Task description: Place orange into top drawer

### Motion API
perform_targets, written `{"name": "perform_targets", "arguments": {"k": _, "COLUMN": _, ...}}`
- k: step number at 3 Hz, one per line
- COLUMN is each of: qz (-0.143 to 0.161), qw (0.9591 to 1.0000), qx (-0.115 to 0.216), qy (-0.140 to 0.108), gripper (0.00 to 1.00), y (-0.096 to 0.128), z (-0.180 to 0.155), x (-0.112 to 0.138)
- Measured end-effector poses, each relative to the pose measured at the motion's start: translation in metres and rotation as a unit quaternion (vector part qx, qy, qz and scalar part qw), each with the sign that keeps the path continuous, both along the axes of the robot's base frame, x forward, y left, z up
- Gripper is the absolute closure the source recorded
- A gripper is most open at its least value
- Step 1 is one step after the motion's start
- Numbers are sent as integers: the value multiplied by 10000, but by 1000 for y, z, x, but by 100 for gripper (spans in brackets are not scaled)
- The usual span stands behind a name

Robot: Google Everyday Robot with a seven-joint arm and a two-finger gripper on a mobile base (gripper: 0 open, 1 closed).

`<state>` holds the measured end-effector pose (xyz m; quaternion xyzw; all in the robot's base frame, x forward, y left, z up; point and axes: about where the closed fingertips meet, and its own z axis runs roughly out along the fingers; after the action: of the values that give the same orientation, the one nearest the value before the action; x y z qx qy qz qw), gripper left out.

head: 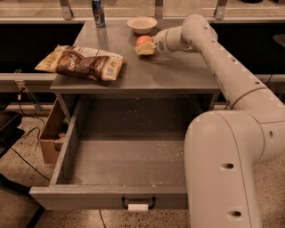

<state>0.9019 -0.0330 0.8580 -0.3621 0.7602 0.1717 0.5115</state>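
Observation:
The orange (143, 40) sits on the grey cabinet top (178, 71), toward the back, just in front of the beige bowl (141, 24). My gripper (145, 46) reaches in from the right and is right at the orange, touching or enclosing its near side. The orange is not lifted clear of the top. The top drawer (111, 198) is pulled wide open below the cabinet top. Its speckled floor is bare, and its front carries a black handle (138, 203) and a white label.
A brown and yellow snack bag (82, 62) lies on the left of the cabinet top. A blue can (98, 7) stands at the back left. A cardboard box (50, 138) sits on the floor left of the drawer. My arm's large white body (227, 169) fills the right foreground.

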Motion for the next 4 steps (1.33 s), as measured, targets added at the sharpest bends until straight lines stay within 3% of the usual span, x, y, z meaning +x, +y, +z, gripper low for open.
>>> {"name": "perform_targets", "arguments": {"k": 1, "qz": -60, "qw": 9999, "qx": -25, "qy": -138, "gripper": 100, "y": -4, "z": 10, "x": -7}}
{"name": "perform_targets", "arguments": {"k": 2, "qz": -430, "qw": 9949, "qx": 21, "qy": -911, "gripper": 100, "y": -35, "z": 86, "x": -42}}
{"name": "perform_targets", "arguments": {"k": 3, "qz": -1162, "qw": 9767, "qx": 283, "qy": -1783, "gripper": 100, "y": -87, "z": 194, "x": -120}}
{"name": "perform_targets", "arguments": {"k": 4, "qz": -1724, "qw": 9596, "qx": 498, "qy": -2169, "gripper": 100, "y": -116, "z": 248, "x": -185}}
